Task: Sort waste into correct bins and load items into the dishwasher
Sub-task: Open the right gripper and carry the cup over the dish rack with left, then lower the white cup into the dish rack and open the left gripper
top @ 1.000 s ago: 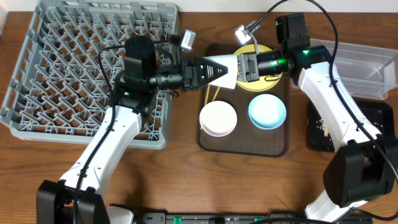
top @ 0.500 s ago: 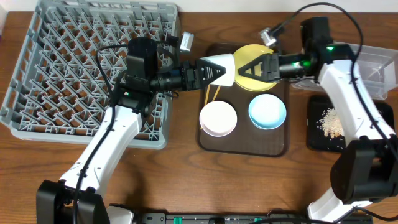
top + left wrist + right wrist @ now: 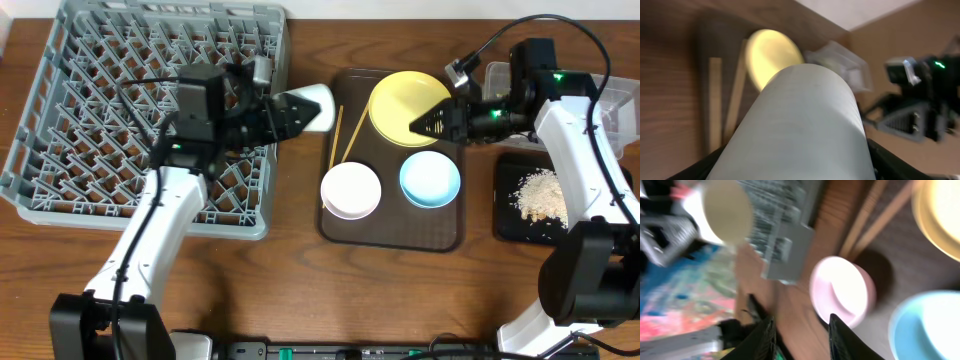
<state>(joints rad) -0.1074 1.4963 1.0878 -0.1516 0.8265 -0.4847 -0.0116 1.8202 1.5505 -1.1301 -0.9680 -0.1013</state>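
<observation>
No text, label, brand, number or sign is legible in any view. The cup [image 3: 312, 103], plate [image 3: 400, 98] and rack [image 3: 90, 110] show plain, unmarked surfaces. Both wrist views are motion-blurred.

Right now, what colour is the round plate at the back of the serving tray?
Pale yellow, plain with no pattern; the overhead view shows the plate best.

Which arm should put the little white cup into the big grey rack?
Left. The left gripper holds the small white cup right beside the grey plastic dish rack. The right gripper is open and empty, farther away over the round yellow plate.
</observation>
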